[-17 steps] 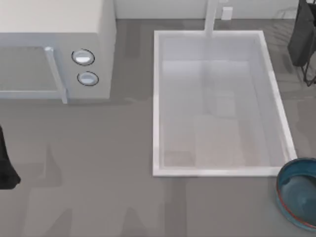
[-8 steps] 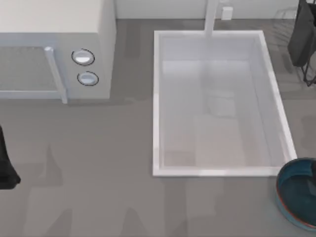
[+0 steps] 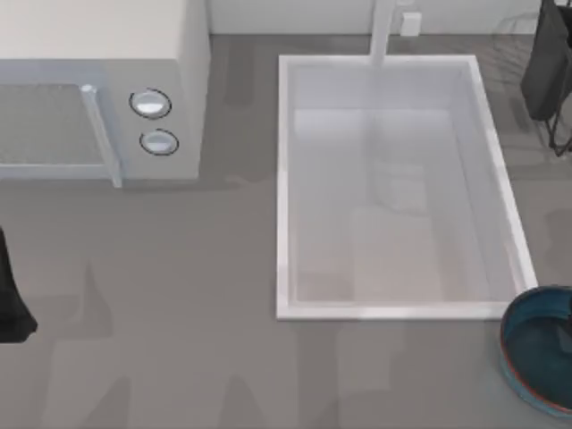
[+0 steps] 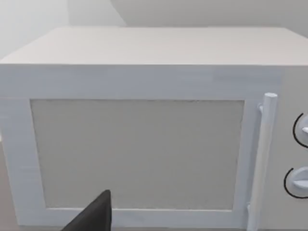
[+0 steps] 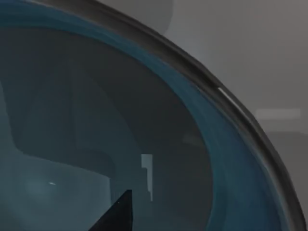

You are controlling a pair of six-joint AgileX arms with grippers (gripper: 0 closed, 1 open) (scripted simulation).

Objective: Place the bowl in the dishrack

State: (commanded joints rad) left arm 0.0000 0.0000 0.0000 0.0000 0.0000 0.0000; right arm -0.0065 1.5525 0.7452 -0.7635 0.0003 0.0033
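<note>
The dark-blue bowl (image 3: 534,353) with its reddish-brown rim sits on the grey counter at the front right, just below the sink's near right corner. My right gripper (image 3: 568,315) shows as a dark sliver over the bowl's right side. In the right wrist view the bowl's glossy inside (image 5: 96,134) is very close, with a dark tip of the gripper (image 5: 118,215) just above it. The dishrack (image 3: 558,134) of thin dark wires stands at the far right corner, partly cut off. My left arm (image 3: 11,304) is parked at the left edge.
A white sink (image 3: 284,179) takes up the middle right, with a faucet (image 3: 382,31) at its far side. A white microwave (image 3: 183,89) stands at the far left and faces the left wrist camera (image 4: 139,154). Grey counter lies open in front.
A dark sliver of my right gripper has come in over the bowl's right side at the top view's edge. The bowl and the left arm have stayed put.
</note>
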